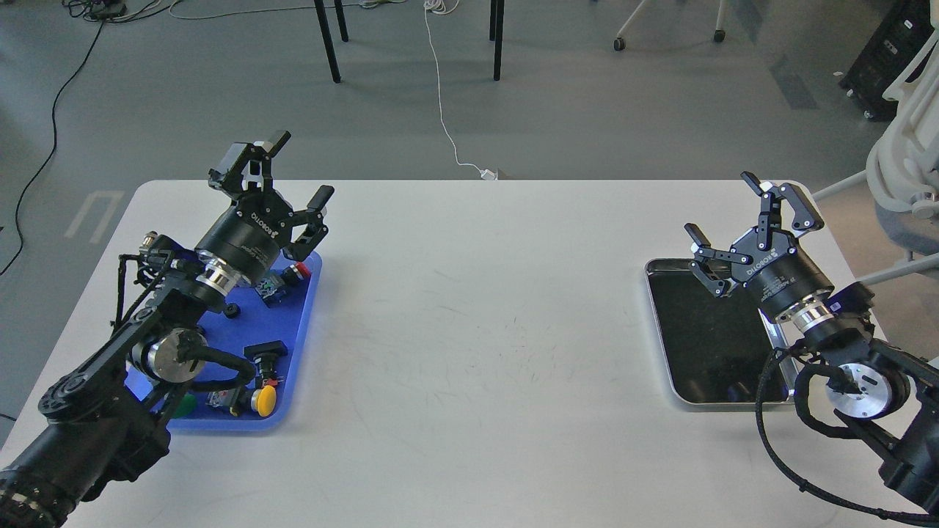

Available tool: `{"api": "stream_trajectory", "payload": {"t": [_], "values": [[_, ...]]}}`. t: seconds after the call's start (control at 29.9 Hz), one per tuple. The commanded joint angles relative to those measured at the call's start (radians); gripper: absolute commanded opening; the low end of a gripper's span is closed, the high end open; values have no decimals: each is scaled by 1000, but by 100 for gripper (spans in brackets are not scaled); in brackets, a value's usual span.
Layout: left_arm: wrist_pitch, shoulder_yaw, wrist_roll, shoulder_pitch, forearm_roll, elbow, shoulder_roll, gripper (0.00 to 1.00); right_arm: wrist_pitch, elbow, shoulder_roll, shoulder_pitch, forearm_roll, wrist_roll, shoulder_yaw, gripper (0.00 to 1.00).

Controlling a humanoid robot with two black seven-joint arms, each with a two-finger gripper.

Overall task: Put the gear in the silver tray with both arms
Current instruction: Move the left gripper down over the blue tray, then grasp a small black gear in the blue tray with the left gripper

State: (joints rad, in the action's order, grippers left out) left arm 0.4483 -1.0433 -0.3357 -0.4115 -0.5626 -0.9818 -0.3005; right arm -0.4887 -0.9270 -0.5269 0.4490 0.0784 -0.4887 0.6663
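1. Left gripper [293, 172] spread wide, empty, raised above the far end of the blue tray [297, 323] on the left of the white surface [469, 330].
2. Right gripper [741, 213] also spread wide, empty, hanging over the far right part of the silver tray [664, 330]; tray floor dark, nothing seen in it.
3. Gear not identifiable: blue tray holds a jumble of small parts, among them a red-capped button [297, 271], a yellow-capped button [264, 400], a small black round piece [232, 311] and a green piece [185, 405] half hidden under the left arm. Small black piece possibly the gear, too small to tell.
4. Task judged not started; pick yet to happen.
5. Risks, as judgement:
   - Wrong part grabbed, since parts lie close together and the arm hides part of the blue tray.
   - Neighbouring buttons knocked or dragged by wide fingers coming down into the clutter.
   - Small flat piece slipping or tipping out at closing.
   - Trays well apart, so a handover mid-surface likely; drop possible if release and grasp mistimed.
   - Right gripper clipping the silver tray rim and shifting it.
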Motion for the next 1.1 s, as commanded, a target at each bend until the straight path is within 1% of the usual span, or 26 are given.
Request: {"api": "stream_trajectory", "payload": {"t": [0.0, 0.07, 0.17, 0.27, 0.37, 0.43, 0.5, 0.57, 0.6, 0.74, 0.84, 0.94, 1.0, 1.07], "values": [[-2, -1, -3, -1, -2, -3, 0, 98, 0, -3, -2, -4, 11, 0, 7, 99], [-3, 3, -8, -4, -3, -2, 0, 98, 0, -3, -2, -7, 11, 0, 7, 99], [0, 14, 3, -15, -2, 0, -14, 98, 0, -1, -1, -7, 12, 0, 7, 100], [7, 12, -11, -13, 1, 0, -37, 98, 0, -1, -1, -9, 11, 0, 7, 100], [4, 12, -39, -15, -5, -3, -67, 99, 0, -1, -1, -9, 12, 0, 7, 100], [0, 16, -74, -15, -29, -17, -110, 99, 0, -1, -1, -9, 11, 0, 7, 100], [-2, 17, -109, -12, -86, -60, -155, 98, 0, -1, -1, -7, 11, 0, 7, 100], [0, 20, -147, -3, -175, -90, -196, 98, 0, -1, -1, -7, 12, 0, 9, 100], [0, 23, -153, 0, -256, -119, -228, 99, 0, -1, -1, -7, 12, 0, 9, 100], [9, 31, -153, 10, -453, -178, -331, 98, 0, -1, -1, -9, 11, 0, 9, 100], [7, 124, -153, -1, -594, -212, -417, 98, 0, -3, -1, -9, 11, 0, 16, 100], [-2, 207, -153, -10, -803, -274, -524, 98, 0, -1, -1, -7, 11, 0, 16, 100], [-5, 223, -153, -15, -981, -297, -560, 98, 0, -1, -1, -7, 12, 0, 16, 99], [-13, 224, -153, -18, -1139, -295, -568, 98, 0, -1, -1, -7, 12, 0, 16, 100]]}}
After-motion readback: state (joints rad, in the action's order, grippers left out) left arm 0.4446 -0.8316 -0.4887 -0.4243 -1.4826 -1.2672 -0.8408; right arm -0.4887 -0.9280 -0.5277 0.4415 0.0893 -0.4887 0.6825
